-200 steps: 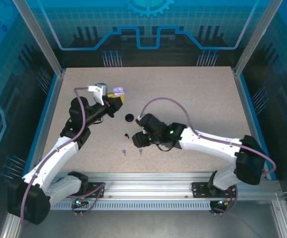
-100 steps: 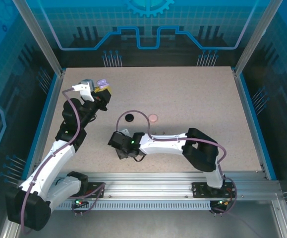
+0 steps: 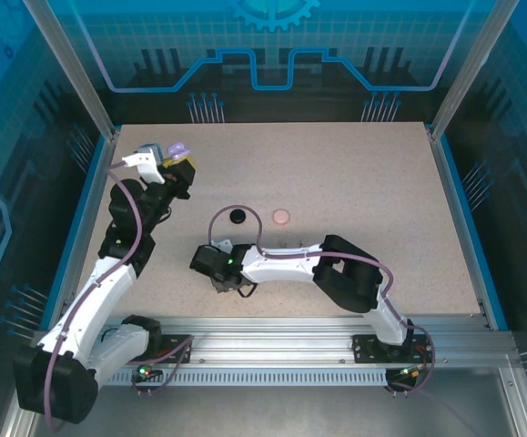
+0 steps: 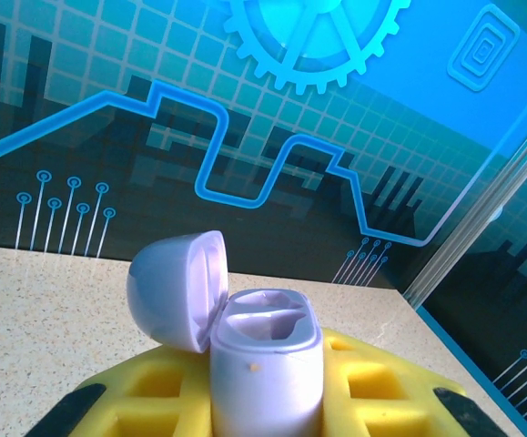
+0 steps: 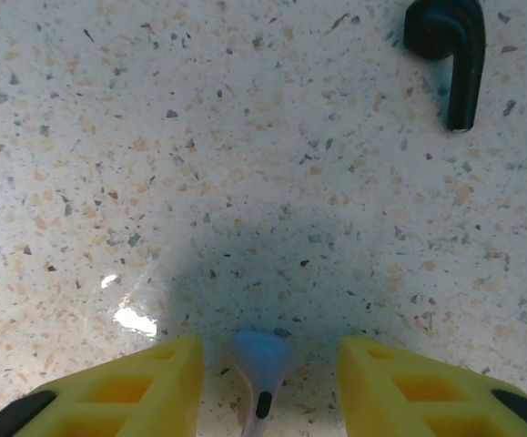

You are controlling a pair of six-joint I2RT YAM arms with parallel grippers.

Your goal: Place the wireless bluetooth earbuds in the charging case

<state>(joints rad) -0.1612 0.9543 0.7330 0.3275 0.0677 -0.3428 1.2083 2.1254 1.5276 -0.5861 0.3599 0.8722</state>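
Right wrist view gives you the relation that counts. The pale purple earbud lies on the surface, directly between the two yellow fingers of the right pincer. Its stem points back toward the camera, so its long axis runs along the gap and the jaws would close across its narrow width. That pincer is open, with bare surface showing on each side of the earbud. A black earbud lies well apart, beyond the fingertips.

Your left pincer is clamped on the purple charging case, which stands upright with its lid swung open. Seen from the top external view, the case sits at the far left, well apart from the right pincer. I judge the earbud must travel to it.
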